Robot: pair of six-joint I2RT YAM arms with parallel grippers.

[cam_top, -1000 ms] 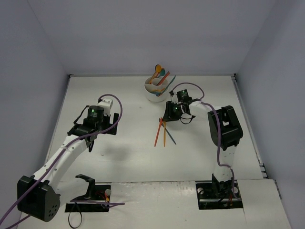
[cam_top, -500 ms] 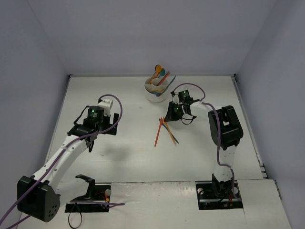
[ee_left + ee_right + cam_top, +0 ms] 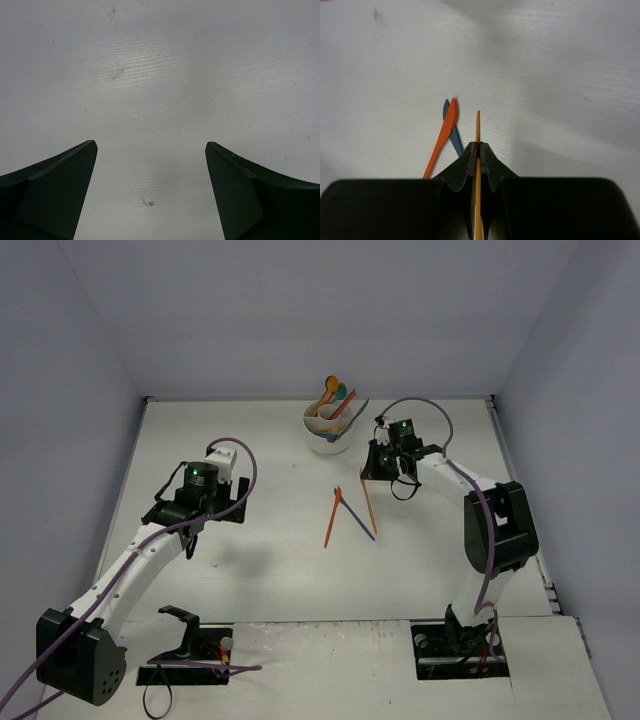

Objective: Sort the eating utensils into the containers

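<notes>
My right gripper (image 3: 375,472) (image 3: 478,145) is shut on a thin orange utensil (image 3: 370,505) (image 3: 478,125), seen edge-on and held up off the table. Below and left of it lie a red-orange knife (image 3: 331,521) (image 3: 442,136) and a dark blue utensil (image 3: 357,520) (image 3: 454,143), crossed at their far ends. The white cup (image 3: 326,438) stands at the back with several orange and teal utensils sticking out. On the left side my left gripper (image 3: 200,508) (image 3: 150,145) hangs open over bare table, with nothing between its fingers.
White walls close the table in at the back and on both sides. The two arm bases (image 3: 455,640) sit at the near edge, with loose purple cables (image 3: 240,468) along the arms.
My right gripper has shut on the orange utensil and carried it up and to the right, away from the other two. The dark blue utensil has shifted. The left arm has stayed still.
</notes>
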